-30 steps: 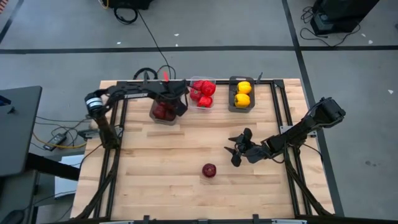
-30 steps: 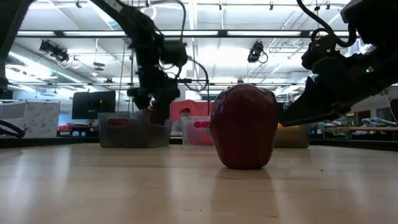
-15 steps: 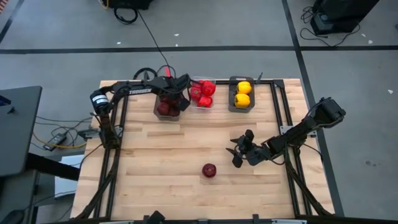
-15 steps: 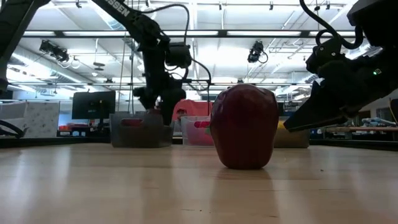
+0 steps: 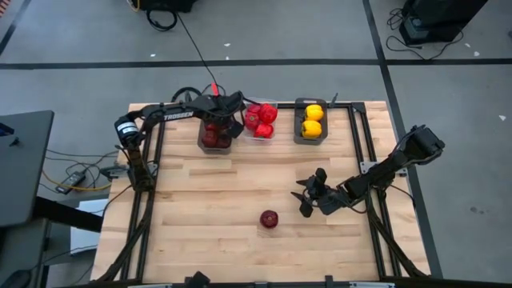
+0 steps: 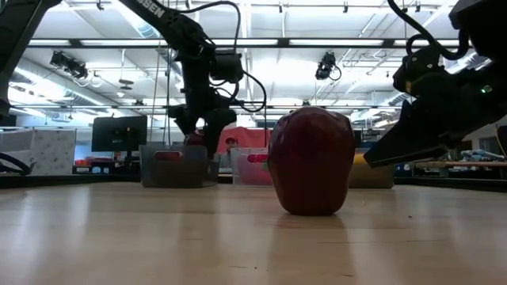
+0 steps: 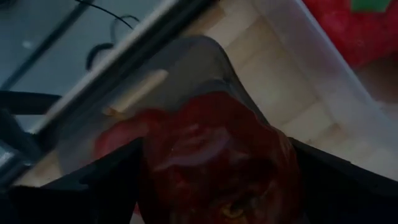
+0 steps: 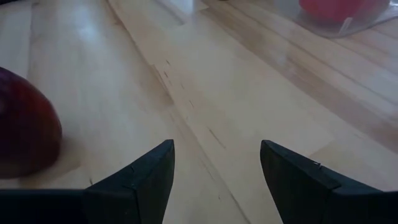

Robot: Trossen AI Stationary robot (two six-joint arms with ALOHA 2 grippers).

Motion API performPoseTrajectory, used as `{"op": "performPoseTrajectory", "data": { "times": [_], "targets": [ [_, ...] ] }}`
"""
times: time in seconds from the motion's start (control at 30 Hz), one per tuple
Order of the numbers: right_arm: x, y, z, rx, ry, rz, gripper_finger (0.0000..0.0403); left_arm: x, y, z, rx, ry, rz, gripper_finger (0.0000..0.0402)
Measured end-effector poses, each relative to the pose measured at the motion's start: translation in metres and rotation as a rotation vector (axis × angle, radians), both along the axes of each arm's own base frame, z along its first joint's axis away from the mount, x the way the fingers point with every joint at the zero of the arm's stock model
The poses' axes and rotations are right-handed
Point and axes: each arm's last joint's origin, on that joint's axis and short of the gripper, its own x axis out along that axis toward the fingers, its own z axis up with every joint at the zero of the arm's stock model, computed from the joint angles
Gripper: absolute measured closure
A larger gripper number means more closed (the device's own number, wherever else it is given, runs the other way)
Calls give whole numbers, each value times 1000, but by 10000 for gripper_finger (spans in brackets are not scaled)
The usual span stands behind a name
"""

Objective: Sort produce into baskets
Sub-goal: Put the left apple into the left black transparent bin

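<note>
Maroon, red and yellow on pale wood

A dark maroon apple (image 5: 269,218) lies on the light striped wooden tabletop (image 5: 208,208); red peppers (image 5: 261,118) fill the clear bin (image 5: 260,136), yellow peppers (image 5: 312,120) the dark grey bin (image 5: 310,141).

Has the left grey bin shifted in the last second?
Yes. The left gripper has drawn the grey bin toward the table's far edge, closer to the clear bin.
</note>
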Motion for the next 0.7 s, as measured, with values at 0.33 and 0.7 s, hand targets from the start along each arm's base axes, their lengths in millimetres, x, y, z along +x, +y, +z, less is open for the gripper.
{"op": "performPoseTrajectory", "data": {
  "times": [0.33, 0.7],
  "targets": [
    [-1, 2, 0, -2, 3, 17, 146, -27, -4, -26, -99, 143, 86, 8],
    [-1, 4, 0, -4, -9, 10, 125, -31, -14, -6, -53, 104, 37, 16]
  ]
}}
